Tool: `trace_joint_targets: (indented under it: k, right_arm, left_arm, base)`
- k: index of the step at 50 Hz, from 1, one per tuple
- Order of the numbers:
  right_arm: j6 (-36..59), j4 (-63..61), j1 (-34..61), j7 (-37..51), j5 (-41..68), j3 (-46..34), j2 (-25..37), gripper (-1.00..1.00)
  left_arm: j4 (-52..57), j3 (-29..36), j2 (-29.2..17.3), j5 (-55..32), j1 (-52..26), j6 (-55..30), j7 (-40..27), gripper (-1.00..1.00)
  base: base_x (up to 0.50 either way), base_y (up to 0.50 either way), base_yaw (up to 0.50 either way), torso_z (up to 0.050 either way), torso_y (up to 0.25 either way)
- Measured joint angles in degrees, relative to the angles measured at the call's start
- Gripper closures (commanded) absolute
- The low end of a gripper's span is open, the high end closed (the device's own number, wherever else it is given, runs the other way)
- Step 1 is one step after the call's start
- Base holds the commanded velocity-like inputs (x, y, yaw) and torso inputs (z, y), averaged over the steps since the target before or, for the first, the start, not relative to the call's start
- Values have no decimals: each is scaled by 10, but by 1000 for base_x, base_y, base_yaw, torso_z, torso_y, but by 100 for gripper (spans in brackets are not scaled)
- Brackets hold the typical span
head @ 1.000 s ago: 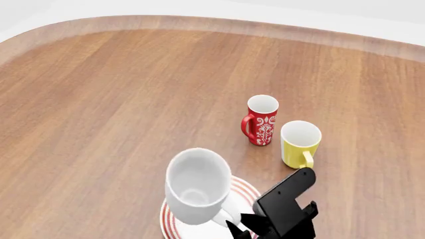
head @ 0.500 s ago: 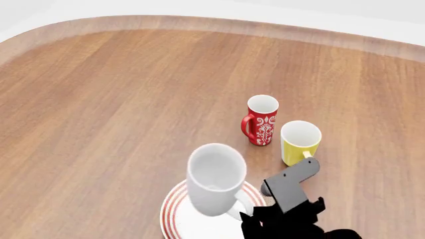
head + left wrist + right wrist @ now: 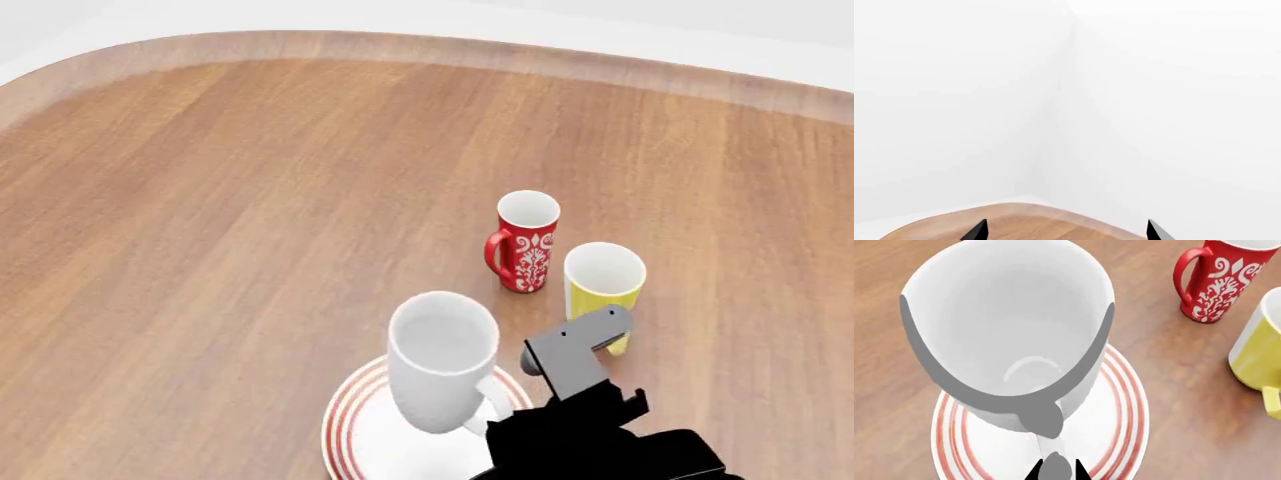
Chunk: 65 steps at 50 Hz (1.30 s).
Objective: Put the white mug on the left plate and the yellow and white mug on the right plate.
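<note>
Here the right claw point(image 3: 1054, 471) pinches the handle of the white mug point(image 3: 441, 360), holding it upright over the red-ringed plate point(image 3: 360, 435); contact with the plate is unclear. Just beyond, the yellow and white mug point(image 3: 603, 287) stands beside a red patterned mug point(image 3: 525, 242) on the wooden desk point(image 3: 240, 200). The left claw point(image 3: 1064, 231) gapes wide, holding nothing.
</note>
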Motion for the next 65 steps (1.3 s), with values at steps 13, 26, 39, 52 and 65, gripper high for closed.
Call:
trace_joint_targets:
  k: [13,26,39,52,65]
  right_arm:
    - [-38,108,41,-21,-19,-21,-31,100]
    - [-95,232,83,-38,-34,-35,-67,100]
    - [-96,245,88,-34,-41,-39,-76,-100]
    - [10,27,15,-2,-15,-21,-12,-100]
    - [105,-237,-91,44,45,52,89,-100]
  left_arm:
    - [5,1,-2,-2,1,0,-3,-100]
    - [14,-3,-5,-8,6,0,-8,-100]
    - [21,-8,-6,-11,13,2,-12,-100]
    - [22,-6,-7,-12,14,4,-13,-100]
    - [18,6,-8,-7,5,0,-15,-100]
  base:
    - [0,0,0,0,0]
    - [0,0,0,0,1]
    - [0,0,0,0,0]
    - [0,0,0,0,0]
    - [0,0,0,0,0]
